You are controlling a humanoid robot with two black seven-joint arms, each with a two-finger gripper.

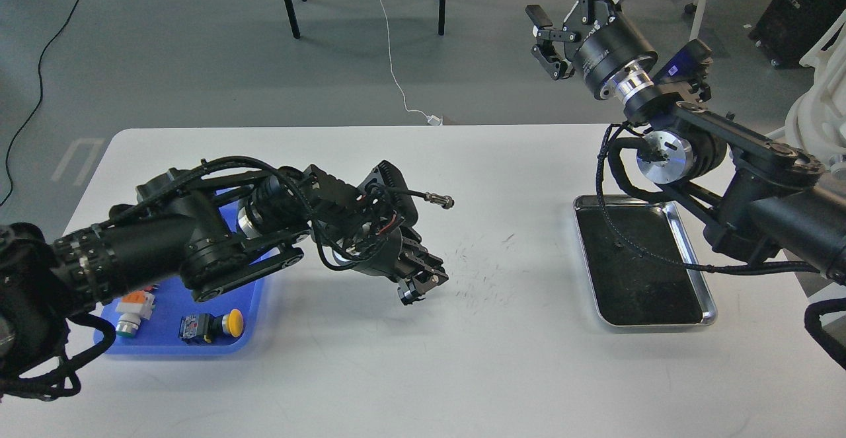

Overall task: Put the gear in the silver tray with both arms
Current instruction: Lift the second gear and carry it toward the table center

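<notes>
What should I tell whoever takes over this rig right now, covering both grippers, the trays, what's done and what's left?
Left gripper: low over the white table, right of the blue plastic tray; open or shut cannot be told, nothing seen in it.
Right gripper: raised beyond the table's far edge, fingers apart, empty.
Shallow shiny silver metal tray: on the right, dark floor bare.
Blue tray holds a yellow-capped push button and an orange-and-white switch; the arm hides part of it.
Done: nothing placed.
Left: no gear visible; find it, grasp it, set it in the silver tray.

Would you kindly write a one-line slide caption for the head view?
Left gripper low over the white table beside the blue tray; right gripper raised, open, beyond the empty silver tray.
</notes>
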